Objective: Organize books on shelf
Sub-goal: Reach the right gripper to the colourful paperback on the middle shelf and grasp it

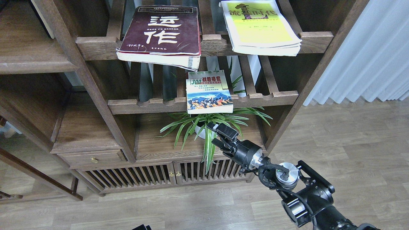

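The right arm comes in from the lower right, and the right gripper (217,133) reaches up toward the shelves; its two fingers stand apart with nothing between them. Just behind it, a green plant (204,124) in a white pot sits on the solid dark-brown board (153,140). Above the plant, the small book (209,92) marked "300" lies on the lower slatted rack (274,97), with its near edge sticking out over the front rail. On the upper slatted rack (96,48), the thick maroon book (161,36) shows the big white characters "运作". To its right lies the yellow-green book (260,27), well apart from it.
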Motion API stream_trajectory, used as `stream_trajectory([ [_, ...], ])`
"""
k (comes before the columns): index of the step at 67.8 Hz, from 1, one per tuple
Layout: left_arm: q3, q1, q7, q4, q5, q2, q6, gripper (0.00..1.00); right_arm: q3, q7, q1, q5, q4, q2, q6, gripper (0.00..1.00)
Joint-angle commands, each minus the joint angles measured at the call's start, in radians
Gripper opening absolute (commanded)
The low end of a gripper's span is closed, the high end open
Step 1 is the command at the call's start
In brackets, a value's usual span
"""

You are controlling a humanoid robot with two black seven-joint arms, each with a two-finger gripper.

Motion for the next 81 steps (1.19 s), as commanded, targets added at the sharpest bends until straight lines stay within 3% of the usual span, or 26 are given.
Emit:
stream_trajectory([
  [1,0.0,0.004,0.0,0.002,0.0,0.0,0.0,1.0,0.002,0.002,0.014,-0.002,0.003,0.0,-0.002,1.0],
  [53,-0.006,0.009,0.0,0.002,0.0,0.0,0.0,1.0,0.005,0.002,0.164,-0.003,-0.126,0.0,-0.074,0.97],
  [81,-0.006,0.006,0.0,0.003,0.0,0.0,0.0,1.0,-0.009,0.002,0.18,-0.003,-0.118,0.0,-0.071,0.57],
])
